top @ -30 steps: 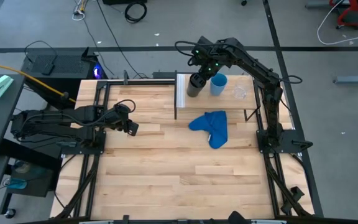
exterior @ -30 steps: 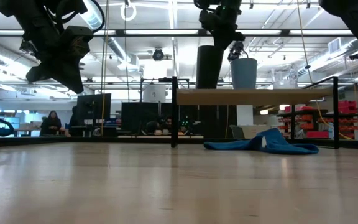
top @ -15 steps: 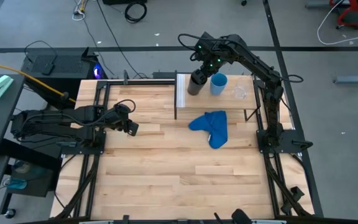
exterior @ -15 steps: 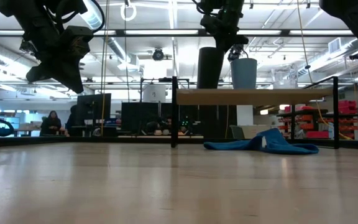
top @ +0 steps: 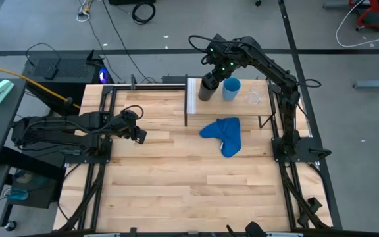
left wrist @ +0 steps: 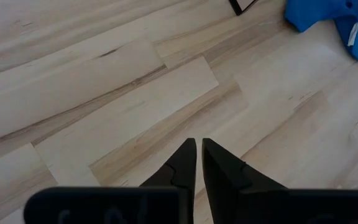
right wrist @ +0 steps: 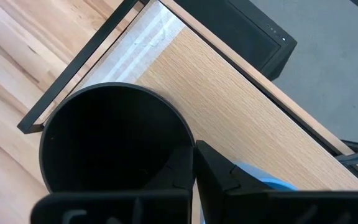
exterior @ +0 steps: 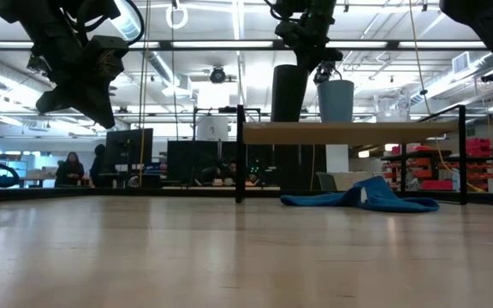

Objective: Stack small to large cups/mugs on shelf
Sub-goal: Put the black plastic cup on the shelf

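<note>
The tall black tumbler (top: 206, 88) stands on its base at the left end of the pale wood shelf (top: 222, 109). The blue cup (top: 231, 87) stands next to it, and the clear glass (top: 253, 99) farther right. My right gripper (top: 217, 66) is above the tumbler, shut on its rim. In the right wrist view the tumbler's open mouth (right wrist: 114, 140) fills the near part, with the blue cup (right wrist: 260, 175) beside it. My left gripper (top: 139, 135) is shut and empty above the table's left half, also in its wrist view (left wrist: 199, 152). My right gripper holds the tumbler's rim (right wrist: 190, 140) on the side facing the blue cup, with one finger inside the tumbler and one finger (right wrist: 219, 174) outside. The fingers come from above, pointing down. The tumbler stands upright with its base on the shelf (exterior: 349, 133).
A crumpled blue cloth (top: 224, 135) lies on the plank tabletop just in front of the shelf. The shelf's thin black legs (exterior: 240, 154) stand at its corners. Bare planks (top: 176, 184) cover the table's middle and near part.
My right gripper has shifted a little toward the table's far edge and tipped slightly, staying at the tumbler's rim. The tumbler has stayed in place on the shelf.
</note>
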You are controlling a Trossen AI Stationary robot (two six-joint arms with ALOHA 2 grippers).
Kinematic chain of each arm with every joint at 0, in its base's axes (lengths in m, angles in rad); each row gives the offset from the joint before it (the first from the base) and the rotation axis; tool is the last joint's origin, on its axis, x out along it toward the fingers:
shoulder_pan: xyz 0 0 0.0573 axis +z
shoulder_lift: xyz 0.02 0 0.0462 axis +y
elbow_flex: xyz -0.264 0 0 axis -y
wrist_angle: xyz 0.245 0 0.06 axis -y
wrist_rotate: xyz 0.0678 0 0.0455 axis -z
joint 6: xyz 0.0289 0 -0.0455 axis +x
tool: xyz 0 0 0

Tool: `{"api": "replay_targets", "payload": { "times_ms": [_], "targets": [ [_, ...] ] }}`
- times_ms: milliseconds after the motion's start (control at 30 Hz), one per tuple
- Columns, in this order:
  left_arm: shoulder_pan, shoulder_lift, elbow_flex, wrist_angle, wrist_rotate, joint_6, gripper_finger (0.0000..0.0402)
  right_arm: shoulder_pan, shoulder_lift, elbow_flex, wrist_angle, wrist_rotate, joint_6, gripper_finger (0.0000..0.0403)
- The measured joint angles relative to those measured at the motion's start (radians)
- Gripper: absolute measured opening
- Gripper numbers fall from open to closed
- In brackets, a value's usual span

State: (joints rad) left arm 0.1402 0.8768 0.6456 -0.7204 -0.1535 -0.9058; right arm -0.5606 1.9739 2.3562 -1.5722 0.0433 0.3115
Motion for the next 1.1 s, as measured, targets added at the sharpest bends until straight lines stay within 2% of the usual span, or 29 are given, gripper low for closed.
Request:
{"api": "replay_targets", "payload": {
  "times_ms": [400,800,1100],
  "targets": [
    [0.000,0.000,0.000,0.000,0.000,0.000,0.0040,0.000,0.000,0.000,0.001,0.000,0.000,0.0017],
    [0.000,0.000,0.000,0.000,0.000,0.000,0.0030,0.000,0.000,0.000,0.001,0.000,0.000,0.0064],
    [0.000,0.000,0.000,0.000,0.000,0.000,0.0040,0.000,0.000,0.000,0.006,0.000,0.000,0.0073]
  ]
}}
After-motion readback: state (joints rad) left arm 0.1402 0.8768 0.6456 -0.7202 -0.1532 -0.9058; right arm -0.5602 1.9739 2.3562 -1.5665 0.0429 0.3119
